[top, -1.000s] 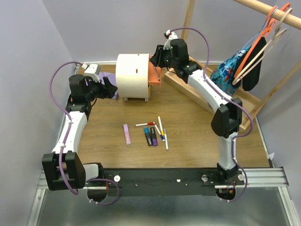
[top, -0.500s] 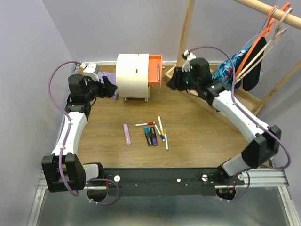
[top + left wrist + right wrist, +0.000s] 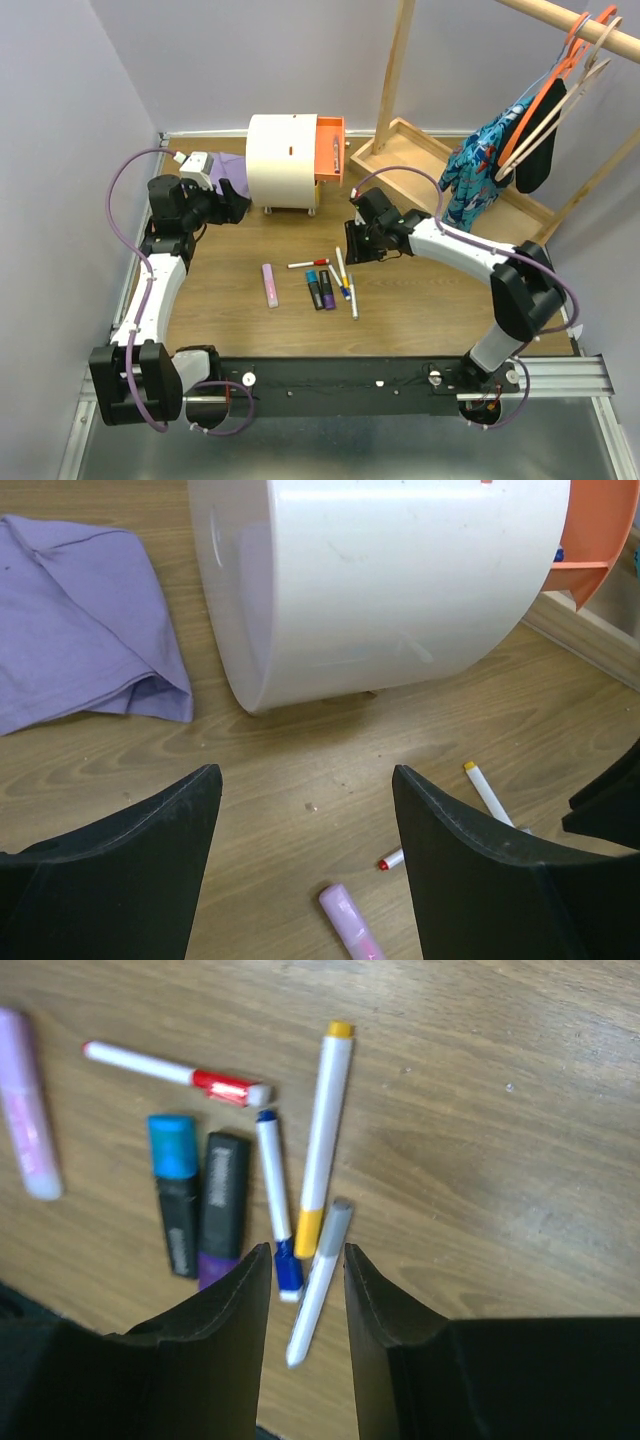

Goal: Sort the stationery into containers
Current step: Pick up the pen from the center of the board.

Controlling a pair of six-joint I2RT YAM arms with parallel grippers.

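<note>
Aligning right claw [image 3: 305, 1258] for pick-up, lower centre of frame.
Jaws narrowly parted, empty; should straddle grey-capped pen [image 3: 319, 1278] alone, avoiding blue-tipped pen [image 3: 274, 1198]. Left claw [image 3: 305, 780] wide open.

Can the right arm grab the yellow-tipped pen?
Probably yes. The right gripper hangs just above the pens with its jaws apart, and nothing lies on top of the yellow-tipped pen. The blue-tipped pen lies close beside it, though, so that might get nudged too.
</note>
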